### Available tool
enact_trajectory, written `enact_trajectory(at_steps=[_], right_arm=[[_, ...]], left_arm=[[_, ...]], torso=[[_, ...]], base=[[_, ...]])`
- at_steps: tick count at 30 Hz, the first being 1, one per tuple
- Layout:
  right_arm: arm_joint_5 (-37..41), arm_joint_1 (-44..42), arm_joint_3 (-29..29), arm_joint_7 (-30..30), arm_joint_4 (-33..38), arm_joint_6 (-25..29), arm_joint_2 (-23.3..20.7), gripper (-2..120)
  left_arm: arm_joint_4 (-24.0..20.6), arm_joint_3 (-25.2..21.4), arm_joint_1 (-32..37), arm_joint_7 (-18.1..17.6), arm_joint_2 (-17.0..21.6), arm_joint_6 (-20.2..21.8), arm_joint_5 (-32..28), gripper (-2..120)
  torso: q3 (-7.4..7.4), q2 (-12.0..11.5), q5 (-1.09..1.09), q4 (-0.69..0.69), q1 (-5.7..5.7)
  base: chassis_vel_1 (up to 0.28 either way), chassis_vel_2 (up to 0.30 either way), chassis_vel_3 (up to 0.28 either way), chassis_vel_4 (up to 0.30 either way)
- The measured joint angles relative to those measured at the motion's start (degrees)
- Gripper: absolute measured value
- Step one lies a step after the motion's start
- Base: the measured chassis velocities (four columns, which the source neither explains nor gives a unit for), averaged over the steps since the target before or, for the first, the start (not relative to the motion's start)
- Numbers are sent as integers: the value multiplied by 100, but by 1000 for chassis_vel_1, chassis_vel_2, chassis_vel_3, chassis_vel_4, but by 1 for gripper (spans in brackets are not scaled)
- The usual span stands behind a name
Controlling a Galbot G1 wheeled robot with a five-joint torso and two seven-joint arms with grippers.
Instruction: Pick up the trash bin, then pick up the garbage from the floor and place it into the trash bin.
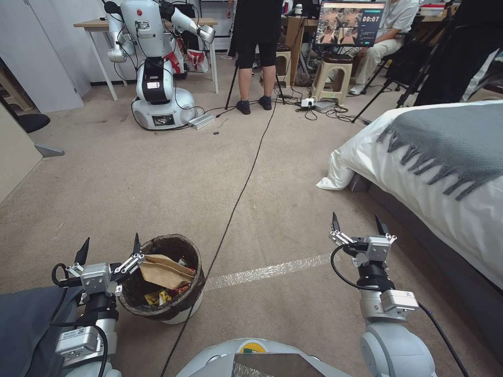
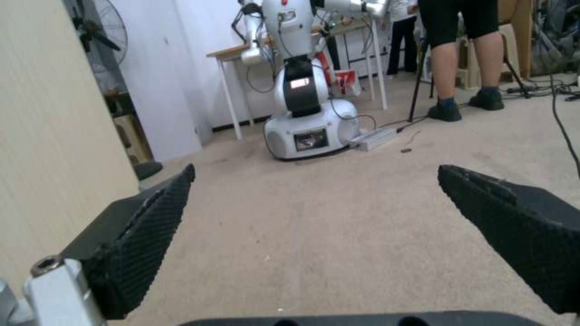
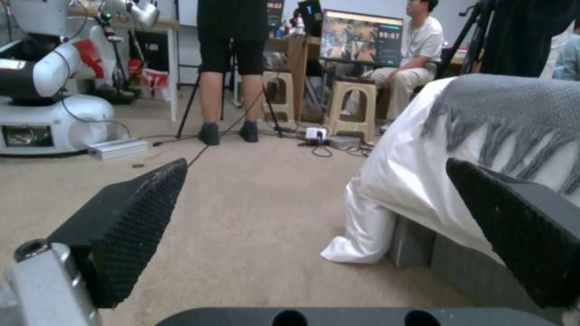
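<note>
Honestly, we look barely started: the trash bin [image 1: 167, 309] stands on carpet beside our left gripper [image 1: 109, 250], holding brown paper [image 1: 165, 271] and wrappers [image 1: 163, 296]. Both it and the right gripper [image 1: 358, 224] are spread wide, empty.

2nd robot [image 1: 157, 63] by table [image 1: 99, 25]; bed [image 1: 445, 173] w/ grey blanket [image 1: 450, 141].

The left pincer [image 1: 109, 244] hides part of the trash bin's [image 1: 181, 310] rim; garbage [image 1: 166, 270] inside overlaps.
</note>
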Motion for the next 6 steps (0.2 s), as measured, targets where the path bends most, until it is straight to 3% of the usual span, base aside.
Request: enact_trajectory(at_steps=[6], right_arm=[[0, 2, -2, 3, 0, -1, -2, 100]], left_arm=[[2, 0, -6, -5, 3, 12, -5, 100]], torso=[[0, 0, 0, 0, 0]], base=[[0, 0, 0, 0]])
